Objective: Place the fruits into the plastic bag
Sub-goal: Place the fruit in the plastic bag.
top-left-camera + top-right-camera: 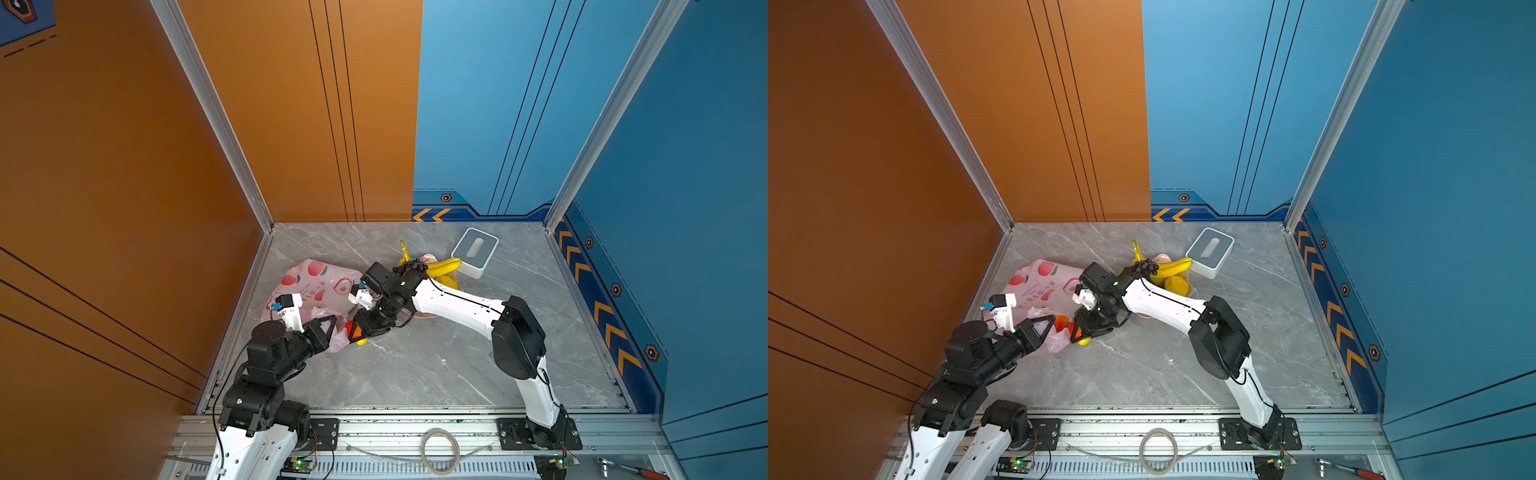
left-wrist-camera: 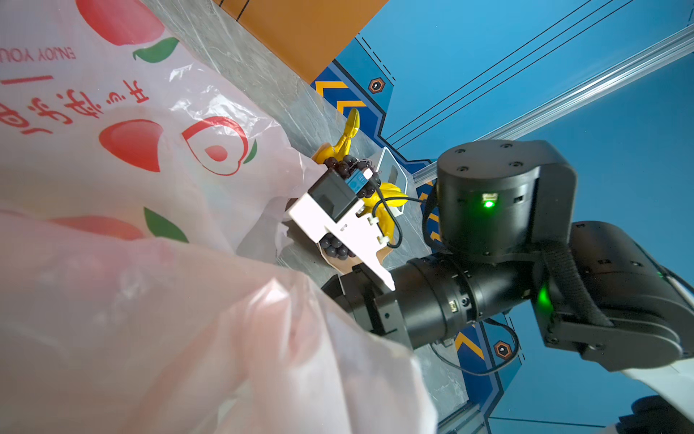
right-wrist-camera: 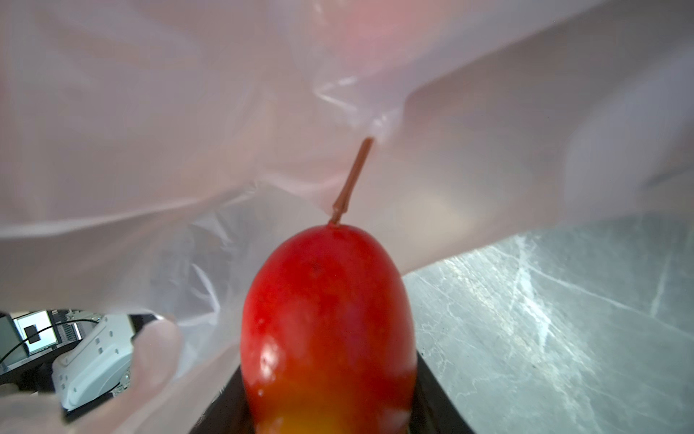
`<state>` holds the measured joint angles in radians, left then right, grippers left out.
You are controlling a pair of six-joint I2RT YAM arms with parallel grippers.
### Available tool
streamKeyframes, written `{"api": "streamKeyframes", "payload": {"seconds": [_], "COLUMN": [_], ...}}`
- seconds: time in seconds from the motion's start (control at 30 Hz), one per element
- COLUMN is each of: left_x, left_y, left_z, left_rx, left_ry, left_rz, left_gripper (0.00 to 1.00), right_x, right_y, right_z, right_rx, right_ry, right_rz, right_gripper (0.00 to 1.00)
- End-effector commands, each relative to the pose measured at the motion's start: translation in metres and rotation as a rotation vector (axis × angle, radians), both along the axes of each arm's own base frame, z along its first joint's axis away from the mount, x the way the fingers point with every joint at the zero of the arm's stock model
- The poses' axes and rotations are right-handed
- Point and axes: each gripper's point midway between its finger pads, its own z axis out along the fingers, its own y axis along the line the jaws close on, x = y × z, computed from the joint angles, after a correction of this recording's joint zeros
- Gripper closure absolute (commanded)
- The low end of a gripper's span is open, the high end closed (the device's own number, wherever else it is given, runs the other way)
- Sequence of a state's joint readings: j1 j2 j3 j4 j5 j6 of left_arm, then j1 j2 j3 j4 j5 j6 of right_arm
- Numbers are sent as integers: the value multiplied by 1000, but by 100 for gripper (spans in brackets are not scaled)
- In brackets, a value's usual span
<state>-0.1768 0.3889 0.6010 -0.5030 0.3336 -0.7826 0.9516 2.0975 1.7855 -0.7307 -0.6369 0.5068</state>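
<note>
The left tool [image 1: 330, 326] is pinched shut on the rim of the plastic bag [image 1: 316, 282], lifting it off the surface [image 1: 436, 365] so the mouth gapes toward the right tool [image 1: 358, 332]. That tool grips the mango [image 3: 330, 319] stem-first at the opening, likely to slide it inside. The bananas [image 1: 442, 266] and grape bunch [image 1: 411, 266] wait on the plate [image 1: 430, 258] behind.
</note>
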Motion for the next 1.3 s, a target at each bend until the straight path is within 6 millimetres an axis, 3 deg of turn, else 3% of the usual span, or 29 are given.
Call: {"api": "streamKeyframes", "payload": {"seconds": [0.0, 0.17, 0.23, 0.4, 0.6, 0.9, 1.03, 1.27], "left_x": [-1, -4, -7, -20, -38, -48, -45, -32], "left_y": [4, -3, -10, -24, -32, -29, -27, -24], "left_z": [11, 12, 12, 10, -4, -14, -14, -9], "left_rx": [16, 0, -16, -53, -76, -48, -39, -53], "left_ry": [-33, -36, -38, -38, -6, 23, 24, 16], "left_rz": [12, -32, -75, -165, -222, -224, -203, -159], "left_gripper": [100, 100, 100, 100, 100, 100, 100, 100], "right_x": [-12, -14, -5, 23, 50, 80, 82, 88], "right_y": [2, 9, 19, 38, 55, 43, 64, 112], "right_z": [-5, -11, 0, 5, 18, 34, 35, 20], "right_rx": [-2, -4, 30, 79, 132, 149, 205, 347], "right_ry": [31, 49, 42, 61, 26, -38, -33, 18], "right_rz": [13, 24, 21, -15, -72, -165, -196, -245], "right_gripper": [68, 67, 67, 68, 67, 67, 67, 66]}}
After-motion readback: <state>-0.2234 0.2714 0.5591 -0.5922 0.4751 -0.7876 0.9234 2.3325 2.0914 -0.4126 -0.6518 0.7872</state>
